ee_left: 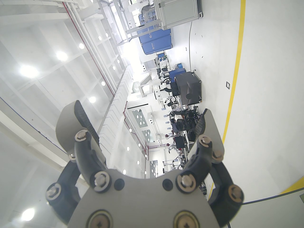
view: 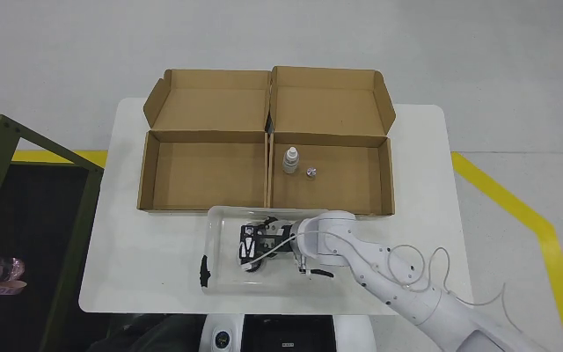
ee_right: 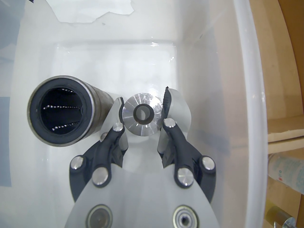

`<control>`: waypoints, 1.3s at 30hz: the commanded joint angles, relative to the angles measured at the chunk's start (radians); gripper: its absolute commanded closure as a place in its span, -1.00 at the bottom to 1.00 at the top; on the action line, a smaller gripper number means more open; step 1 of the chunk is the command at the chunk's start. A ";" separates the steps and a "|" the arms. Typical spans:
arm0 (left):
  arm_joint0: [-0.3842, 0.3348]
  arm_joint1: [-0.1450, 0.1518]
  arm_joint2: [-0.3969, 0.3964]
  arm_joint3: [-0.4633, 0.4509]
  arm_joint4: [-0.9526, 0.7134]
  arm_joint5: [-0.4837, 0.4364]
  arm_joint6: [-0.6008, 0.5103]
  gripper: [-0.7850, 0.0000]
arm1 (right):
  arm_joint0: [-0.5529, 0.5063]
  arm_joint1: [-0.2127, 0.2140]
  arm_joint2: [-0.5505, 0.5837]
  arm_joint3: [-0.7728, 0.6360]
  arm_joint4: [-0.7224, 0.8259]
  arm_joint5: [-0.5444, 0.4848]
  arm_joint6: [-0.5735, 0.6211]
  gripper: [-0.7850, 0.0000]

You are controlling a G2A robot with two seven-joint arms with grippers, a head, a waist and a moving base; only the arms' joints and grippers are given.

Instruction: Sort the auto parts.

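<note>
I am at the picking-up step of sorting the auto parts. My right gripper (ee_right: 142,109) is down inside the clear bin (ee_right: 247,96), and its two fingers press on both sides of a little shiny ring (ee_right: 142,116) with a hole in the middle, so I think it has a hold of it. The ring looks like it sits low in the bin, just beside a big fat tube part (ee_right: 61,115) with a dark inside. My left gripper (ee_left: 142,110) is spread wide with nothing in it, pointing up at the room. Two brown boxes sit past the bin. The right box (view: 378,189) has a small bottle (view: 291,159) and a little shiny piece (view: 310,172) in it. Next I should lift the ring straight up so it does not bump the tube, then carry it over the bin wall, maybe to the right box.
</note>
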 commanded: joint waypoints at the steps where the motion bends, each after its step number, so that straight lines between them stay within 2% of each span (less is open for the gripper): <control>1: 0.000 0.000 0.000 0.000 0.000 0.000 0.000 -1.00 | -0.001 -0.001 0.002 -0.008 0.002 -0.006 0.001 1.00; 16: 0.000 0.000 0.000 0.000 0.000 0.000 0.000 -1.00 | -0.042 0.017 0.080 -0.138 -0.004 -0.043 -0.042 1.00; 26: 0.000 0.000 0.000 0.000 0.000 0.000 0.000 -1.00 | -0.090 0.041 0.174 -0.235 0.011 -0.106 -0.145 1.00; 39: 0.000 0.000 0.000 0.000 0.000 0.000 0.000 -1.00 | -0.137 0.063 0.274 -0.324 0.024 -0.121 -0.212 1.00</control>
